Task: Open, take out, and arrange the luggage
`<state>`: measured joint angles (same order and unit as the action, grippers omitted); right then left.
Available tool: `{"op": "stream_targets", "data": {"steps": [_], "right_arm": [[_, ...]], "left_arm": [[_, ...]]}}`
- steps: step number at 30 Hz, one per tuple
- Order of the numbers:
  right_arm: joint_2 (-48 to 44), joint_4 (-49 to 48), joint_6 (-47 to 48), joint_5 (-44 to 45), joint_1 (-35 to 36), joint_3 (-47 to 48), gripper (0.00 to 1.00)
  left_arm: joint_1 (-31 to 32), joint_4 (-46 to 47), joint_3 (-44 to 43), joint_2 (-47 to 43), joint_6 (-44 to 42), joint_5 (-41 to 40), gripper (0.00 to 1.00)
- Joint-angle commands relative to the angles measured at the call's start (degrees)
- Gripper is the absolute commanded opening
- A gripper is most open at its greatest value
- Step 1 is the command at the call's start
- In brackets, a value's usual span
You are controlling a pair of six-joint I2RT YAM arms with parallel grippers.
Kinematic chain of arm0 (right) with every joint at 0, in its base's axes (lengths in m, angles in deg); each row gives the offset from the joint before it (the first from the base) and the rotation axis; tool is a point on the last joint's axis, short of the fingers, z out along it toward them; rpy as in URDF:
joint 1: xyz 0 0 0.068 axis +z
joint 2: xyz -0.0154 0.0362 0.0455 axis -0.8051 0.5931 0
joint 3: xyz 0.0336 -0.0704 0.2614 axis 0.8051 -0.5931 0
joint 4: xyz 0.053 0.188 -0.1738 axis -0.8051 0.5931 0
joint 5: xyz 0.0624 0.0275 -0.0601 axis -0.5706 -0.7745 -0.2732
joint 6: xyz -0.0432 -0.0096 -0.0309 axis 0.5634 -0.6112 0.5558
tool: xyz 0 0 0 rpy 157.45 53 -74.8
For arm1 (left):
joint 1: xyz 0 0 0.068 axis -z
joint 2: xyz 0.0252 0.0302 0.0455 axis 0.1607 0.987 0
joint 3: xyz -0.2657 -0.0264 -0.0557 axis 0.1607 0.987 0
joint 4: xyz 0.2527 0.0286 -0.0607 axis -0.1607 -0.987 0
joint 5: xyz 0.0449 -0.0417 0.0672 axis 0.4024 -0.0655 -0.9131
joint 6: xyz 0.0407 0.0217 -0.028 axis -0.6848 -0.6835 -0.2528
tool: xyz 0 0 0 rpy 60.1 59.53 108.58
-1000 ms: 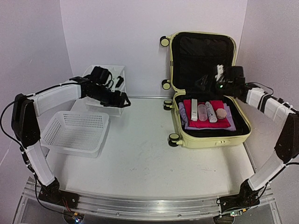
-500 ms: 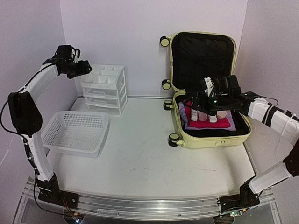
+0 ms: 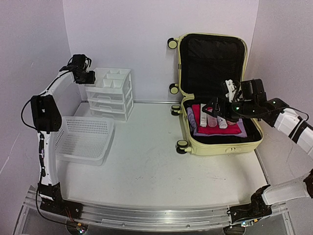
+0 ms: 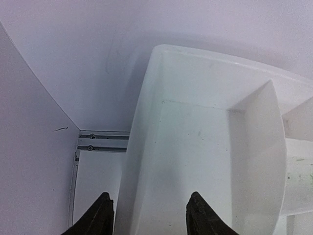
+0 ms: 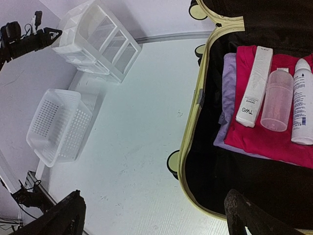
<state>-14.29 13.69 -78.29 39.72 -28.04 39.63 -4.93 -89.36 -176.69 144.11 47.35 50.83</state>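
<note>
- Two arms sit well apart; my right gripper, jaws wide and empty, hovers directly over the open luggage at the table's right rear.
- Bottles lie on folded clothes below it, long axes running away from me.
- Far off, my left gripper, fingers apart, hangs over the drawer unit.

**Left arm** and **right arm**, of like build: long white link covers alternate with boxy black joint housings. Each arm rises from a squat black base. Thin black cables loop outside the joints. Dark seams cross the right forearm cover.

**Black left gripper** and **black right gripper**: each carries two matt, dark, tapered fingers. The right wrist also bears a white bracket and a small green indicator light.
</note>
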Motion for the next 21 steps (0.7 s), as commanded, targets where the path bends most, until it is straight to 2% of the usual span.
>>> {"op": "stream_targets", "data": {"steps": [1,7,10,17,21], "right_arm": [[-1.34,0.19,1.09,1.84,-0.11,-0.03,0.98],[1.12,0.24,0.27,1.51,-0.1,0.61,0.98],[2.56,0.24,0.13,1.21,-0.09,1.26,0.98],[4.68,0.24,0.48,0.54,-0.08,1.87,0.98],[5.16,0.24,0.5,0.17,-0.1,1.4,0.98]], "left_arm": [[-0.24,0.69,-5.37,0.42,-2.99,0.0,0.38],[0.02,0.69,-1.18,-2.3,2.85,5.64,0.21],[1.17,0.64,1.55,-4.08,5.54,8.84,0.19],[7.06,0.87,6.23,-7.22,6.1,9.41,0.18],[8.12,0.97,9.17,-9.13,6.83,15.27,0.1]]}}
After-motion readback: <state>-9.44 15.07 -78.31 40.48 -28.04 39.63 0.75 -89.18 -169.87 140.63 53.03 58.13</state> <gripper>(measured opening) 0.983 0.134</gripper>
